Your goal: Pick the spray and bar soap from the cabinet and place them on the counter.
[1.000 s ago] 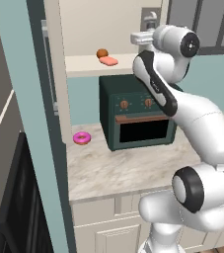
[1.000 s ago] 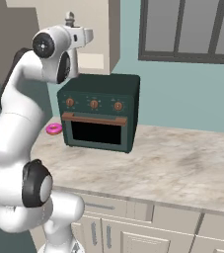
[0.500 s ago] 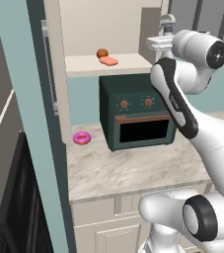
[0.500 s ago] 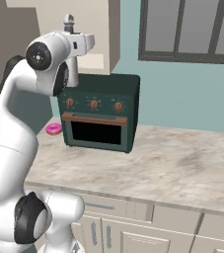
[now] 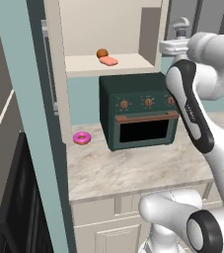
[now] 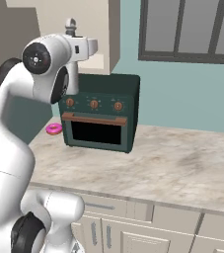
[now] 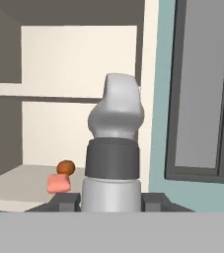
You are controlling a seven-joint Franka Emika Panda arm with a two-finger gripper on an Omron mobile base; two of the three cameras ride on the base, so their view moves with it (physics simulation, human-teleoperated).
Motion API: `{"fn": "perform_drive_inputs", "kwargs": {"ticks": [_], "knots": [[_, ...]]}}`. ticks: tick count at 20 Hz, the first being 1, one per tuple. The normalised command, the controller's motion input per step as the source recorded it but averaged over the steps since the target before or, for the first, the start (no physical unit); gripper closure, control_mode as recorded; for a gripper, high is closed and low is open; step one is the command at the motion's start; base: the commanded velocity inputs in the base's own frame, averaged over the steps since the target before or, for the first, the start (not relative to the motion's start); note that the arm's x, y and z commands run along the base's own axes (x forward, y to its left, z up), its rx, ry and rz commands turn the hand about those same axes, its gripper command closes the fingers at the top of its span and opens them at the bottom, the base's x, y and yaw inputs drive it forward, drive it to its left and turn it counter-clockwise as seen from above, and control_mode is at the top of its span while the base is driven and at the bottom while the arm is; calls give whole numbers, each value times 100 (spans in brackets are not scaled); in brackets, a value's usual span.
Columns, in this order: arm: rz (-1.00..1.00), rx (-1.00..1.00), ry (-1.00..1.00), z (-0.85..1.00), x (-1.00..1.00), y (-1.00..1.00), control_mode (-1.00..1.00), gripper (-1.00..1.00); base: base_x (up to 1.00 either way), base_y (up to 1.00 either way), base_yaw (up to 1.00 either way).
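Left base view: slim grey opaque spray bottle [image 5: 178, 30] upper right, outside the cream wall cabinet [image 5: 108, 63]; flat salmon-pink bar soap [image 5: 108, 61] on its shelf.
Right base view: beige marbled stone counter [image 6: 182, 163] awaits both.
Hand view: two-finger gripper [image 7: 110, 200] clamped around the bottle; nothing placed yet.

Nothing readable from where I'm sitting, honestly. No letters, brand marks, numbers or signs on any surface I can make out. The dark-green oven [image 5: 142, 109] has three knobs along its top front edge, but there are no markings around them that I can read. The spray [image 7: 112, 152] is right up in the hand camera and its bottle and nozzle head are plain, no label. The bar soap [image 5: 108, 60] on the cabinet [image 5: 108, 34] shelf is blank too, and the counter [image 6: 182, 163] carries no print.
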Motion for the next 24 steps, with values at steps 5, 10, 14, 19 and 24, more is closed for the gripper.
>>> {"fn": "perform_drive_inputs", "kwargs": {"ticks": [5, 10, 14, 19, 24], "knots": [[-4, 0, 0, -17, -5, -6, -100, 100, 0, 0, 0], [-6, 0, 2, -36, -3, -22, -100, 100, 0, 0, 0], [-5, 0, 1, -29, 0, -27, -100, 100, 0, 0, 0], [-4, 0, 3, -19, 0, -31, -100, 100, 0, 0, 0], [-3, 0, 7, -14, 0, -32, -100, 100, 0, 0, 0]]}}
